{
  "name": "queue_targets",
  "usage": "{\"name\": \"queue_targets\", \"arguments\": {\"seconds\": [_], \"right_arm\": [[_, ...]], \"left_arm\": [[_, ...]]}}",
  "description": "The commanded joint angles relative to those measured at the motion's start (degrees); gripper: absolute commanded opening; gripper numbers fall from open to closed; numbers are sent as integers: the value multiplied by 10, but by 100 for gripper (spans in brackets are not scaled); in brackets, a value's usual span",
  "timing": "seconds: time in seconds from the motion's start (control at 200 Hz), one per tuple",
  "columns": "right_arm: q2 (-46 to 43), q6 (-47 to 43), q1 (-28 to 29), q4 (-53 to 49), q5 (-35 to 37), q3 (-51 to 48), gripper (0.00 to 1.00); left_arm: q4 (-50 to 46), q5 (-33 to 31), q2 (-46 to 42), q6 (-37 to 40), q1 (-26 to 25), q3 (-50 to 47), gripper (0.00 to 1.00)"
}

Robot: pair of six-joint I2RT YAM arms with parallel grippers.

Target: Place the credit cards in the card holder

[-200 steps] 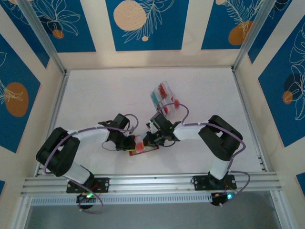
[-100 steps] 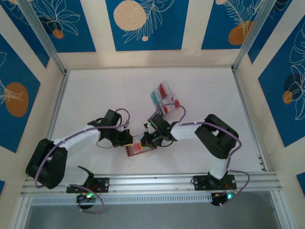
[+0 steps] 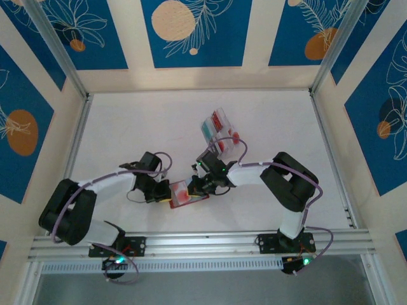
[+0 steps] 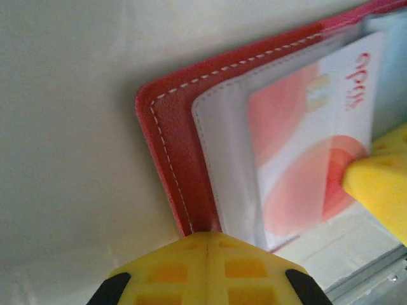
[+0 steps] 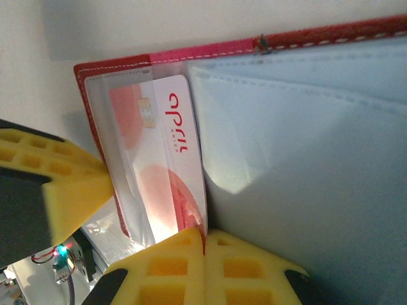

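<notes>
Closed right fingers (image 5: 172, 264) reach the card holder (image 5: 318, 33); overhead adds a clear box (image 3: 218, 129).

card holder (image 4: 172, 152) cropped, clear box (image 3: 217, 129) contents indistinct

We found the holder (image 3: 186, 194) lying open on the worktop (image 3: 127, 127), near its front edge and between the two arms. The left fingers (image 4: 184, 273) met the holder at its left edge, and the right fingers (image 5: 172, 267) sat at its right, rear side. One card (image 4: 299, 159) lay inside a pocket of the holder, with both pairs of fingers just beside it. A box (image 3: 218, 129) stood behind the holder and to its right, apart from it.
</notes>
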Motion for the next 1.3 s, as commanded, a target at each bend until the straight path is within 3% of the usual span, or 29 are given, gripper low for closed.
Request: {"name": "queue_targets", "arguments": {"seconds": [0.0, 0.77, 1.065, 1.295], "right_arm": [[-1, 4, 10, -70, 18, -4, 0], [45, 20, 55, -79, -3, 70, 4], [36, -24, 63, -168, 44, 104, 30], [15, -64, 62, -287, 97, 152, 40]], "left_arm": [[23, -3, 28, 15, 5, -8, 0], [53, -2, 45, 7, 0, -28, 0], [52, -13, 54, 7, -1, -28, 0], [54, -21, 64, 8, 0, -32, 0]]}}
